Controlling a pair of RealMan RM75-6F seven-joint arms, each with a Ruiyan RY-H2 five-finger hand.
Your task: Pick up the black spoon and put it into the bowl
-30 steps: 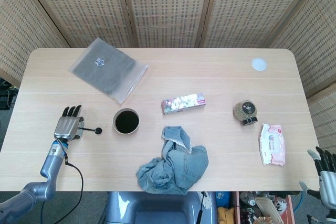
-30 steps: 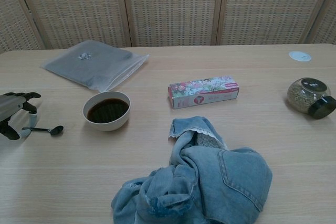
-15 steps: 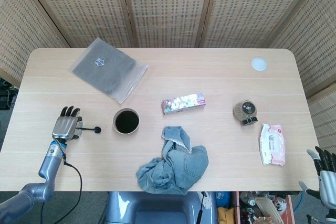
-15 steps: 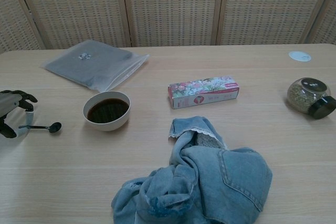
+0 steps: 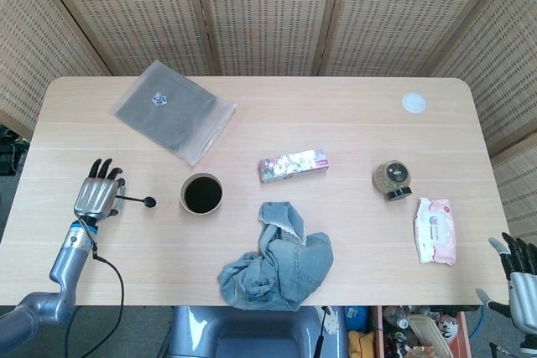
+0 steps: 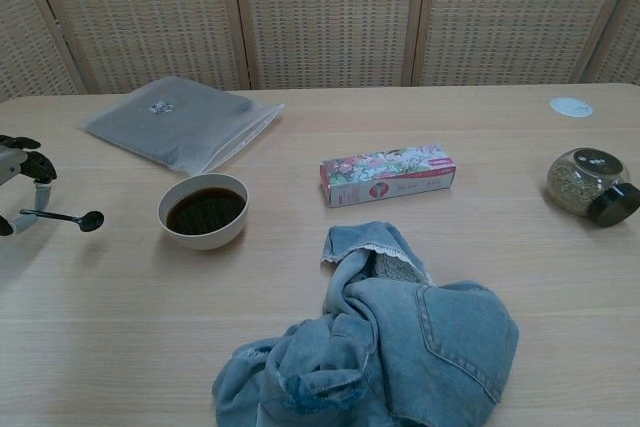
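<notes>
Pale wooden table (image 5: 352,132) with woven screen panels behind it. Crumpled blue denim garment (image 5: 277,262) at the near edge, centre. Grey translucent zip bag (image 5: 172,115) lies flat, far left. White wet-wipe pack with pink print (image 5: 436,230) near right edge. Floral-print long carton (image 5: 292,165) mid-table. Small white bowl with dark inside (image 5: 201,194) sits left of centre, just left of the denim's top. Left hand (image 5: 95,199) is at the table's left side, pinching the thin black spoon (image 6: 62,217) by its handle, bowl end pointing toward the white bowl, clear of the tabletop, not over the bowl. Round glass jar with dark lid (image 5: 393,179) lies on its side, right. Right hand (image 5: 516,278) is off the table at bottom right, fingers apart, holding nothing. Small white disc (image 5: 413,103) far right corner.
</notes>
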